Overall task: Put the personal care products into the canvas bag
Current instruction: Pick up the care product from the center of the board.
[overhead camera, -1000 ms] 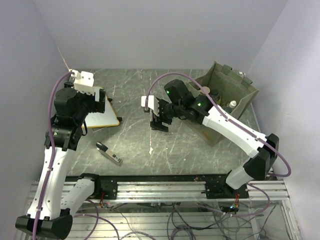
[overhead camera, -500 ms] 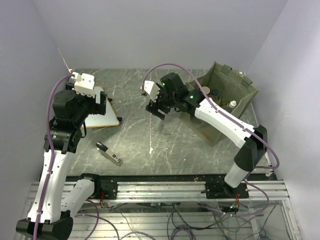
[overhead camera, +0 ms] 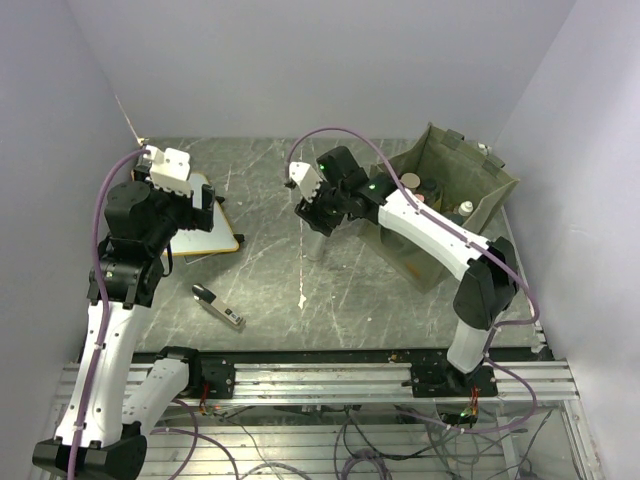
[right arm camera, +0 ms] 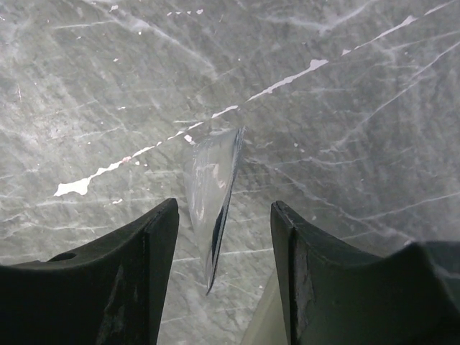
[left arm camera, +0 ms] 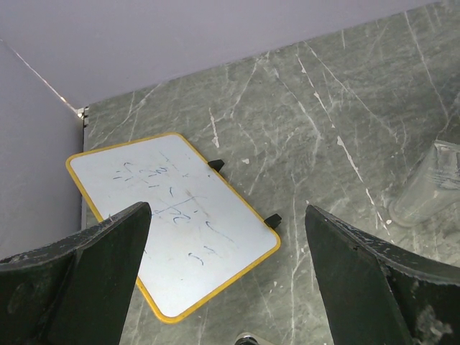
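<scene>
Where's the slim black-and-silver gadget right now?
In the top view the gadget lies on the left half of the table, towards its near edge, just in front of the white board.

Olive-green canvas bag (overhead camera: pixel 491 204) sits open-topped at the far right of the table, boxy, with short strap handles on its rim. Inside it: a container with a round tan top (overhead camera: pixel 410 181), a dark-capped one (overhead camera: pixel 430 189) beside it, and a white-capped bottle (overhead camera: pixel 465 208) near the right wall. The rest of the contents are too small to tell. One translucent grey container (left arm camera: pixel 429 190) is on the bare table mid-surface, left of the bag and apart from it.
</scene>
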`<control>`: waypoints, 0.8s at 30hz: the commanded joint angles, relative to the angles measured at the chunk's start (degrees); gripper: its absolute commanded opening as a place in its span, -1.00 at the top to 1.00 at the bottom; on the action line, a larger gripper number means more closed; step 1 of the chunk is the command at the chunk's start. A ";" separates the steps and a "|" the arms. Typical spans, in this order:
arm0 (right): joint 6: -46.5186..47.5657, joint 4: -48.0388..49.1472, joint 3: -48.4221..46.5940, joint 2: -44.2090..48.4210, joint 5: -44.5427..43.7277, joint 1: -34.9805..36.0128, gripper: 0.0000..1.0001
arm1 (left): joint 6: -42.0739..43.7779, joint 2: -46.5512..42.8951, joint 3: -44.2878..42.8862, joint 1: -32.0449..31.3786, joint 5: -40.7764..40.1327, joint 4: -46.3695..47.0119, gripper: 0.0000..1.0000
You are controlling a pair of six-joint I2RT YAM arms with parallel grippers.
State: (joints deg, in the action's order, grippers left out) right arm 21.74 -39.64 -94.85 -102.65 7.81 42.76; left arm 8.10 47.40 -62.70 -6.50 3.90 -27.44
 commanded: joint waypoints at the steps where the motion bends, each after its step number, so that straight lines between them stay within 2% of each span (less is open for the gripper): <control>1: -1.85 -1.14 -1.30 -1.96 2.67 -0.35 -0.03 | 0.42 -1.05 0.68 0.70 2.05 2.29 -0.99; 8: -2.67 -2.63 -5.00 -4.30 3.16 -1.67 0.37 | 0.68 -1.01 -0.11 0.69 2.68 1.55 -0.99; 12: -2.12 -2.74 -5.35 -3.22 3.60 -1.87 0.81 | 0.91 -1.83 0.08 0.70 3.37 1.47 -0.99; 14: -1.30 -2.80 -5.43 -2.34 4.46 -1.98 0.96 | 1.08 -1.78 0.46 0.70 4.02 1.64 -0.99; 24: 6.23 -4.26 -6.79 2.60 9.66 -1.90 1.00 | 2.94 -0.99 0.47 0.70 7.73 0.52 -0.99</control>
State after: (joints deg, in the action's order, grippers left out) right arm 23.77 -45.04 -98.67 -105.38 14.15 40.93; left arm 9.67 46.22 -62.06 -6.44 8.19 -27.24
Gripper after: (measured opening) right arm 0.027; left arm 0.994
